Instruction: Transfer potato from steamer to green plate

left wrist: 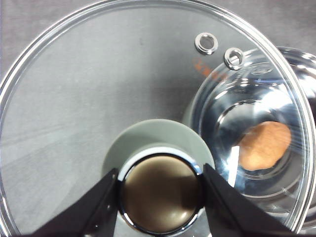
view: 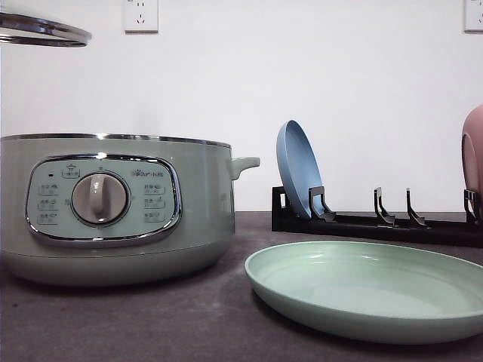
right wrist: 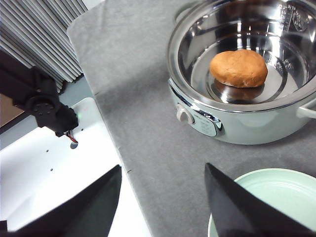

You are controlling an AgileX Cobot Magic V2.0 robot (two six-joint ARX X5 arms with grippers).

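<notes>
- Sage-green steamer [view: 113, 207]: round, smooth-walled body at the left of the front view, chrome-rimmed control panel with a central dial [view: 99, 198], a small side handle [view: 245, 164]; polished steel bowl inside, uncovered.
- Potato [right wrist: 239, 68]: orange-brown, matte, oval lump lying on the floor of the steel bowl, seen at the upper right of the right wrist view; also visible through the glass at the right of the left wrist view.
- Glass lid [left wrist: 98, 84]: clear disc with a metal rim and two small steel vents, held off the steamer; its rim shows at the upper left of the front view.
- Left gripper [left wrist: 160, 192]: black fingers clamped on the lid's chrome-ringed knob [left wrist: 161, 193].
- Right gripper [right wrist: 163, 207]: black fingers spread apart, holding nothing, above the grey table [right wrist: 138, 113].
- Green plate [view: 370, 290]: pale mint, glossy, shallow with raised rim, lower right of the front view, just beside the steamer.
- Black rack [view: 377, 222]: behind the green plate, holding an upright blue plate [view: 298, 170] and a pink plate [view: 474, 151] at the right edge.
</notes>
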